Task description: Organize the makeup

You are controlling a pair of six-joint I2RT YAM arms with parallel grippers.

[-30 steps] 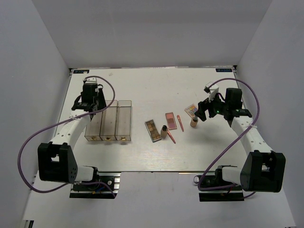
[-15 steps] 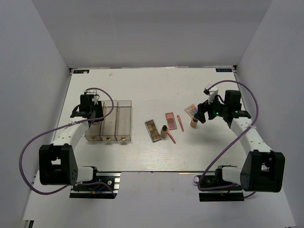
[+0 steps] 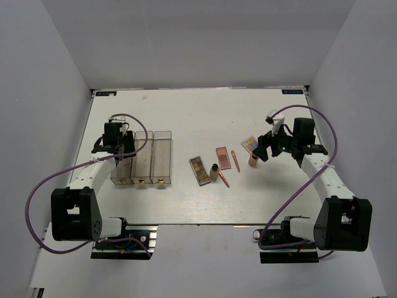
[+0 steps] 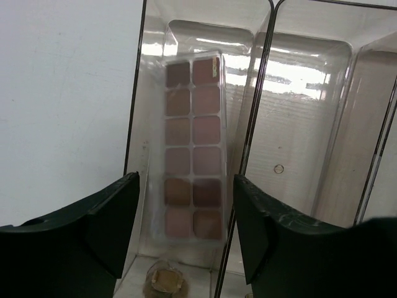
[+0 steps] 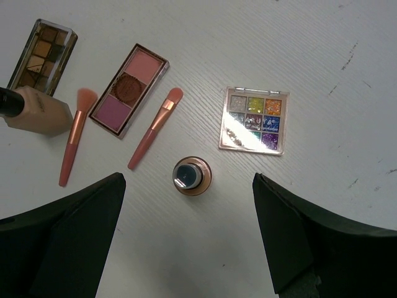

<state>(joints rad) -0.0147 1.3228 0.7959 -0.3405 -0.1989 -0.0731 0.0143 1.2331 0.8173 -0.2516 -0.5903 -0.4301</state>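
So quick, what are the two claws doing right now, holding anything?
Left claw: open, empty, over the clear box.
Right claw: open, empty, over the upright tan bottle.

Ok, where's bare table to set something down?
Bare table lies between the clear box and the brown palette, and across the far half. Crowded: pink palette, bottles and brushes, from the brown palette to the multicolour palette by the right gripper.

A clear plastic box of three long compartments [image 3: 161, 152] stands on the left part of a flat white table [image 3: 198, 112] — compartments side by side, running front to back. Plain white walls [image 3: 198, 43] enclose the table.
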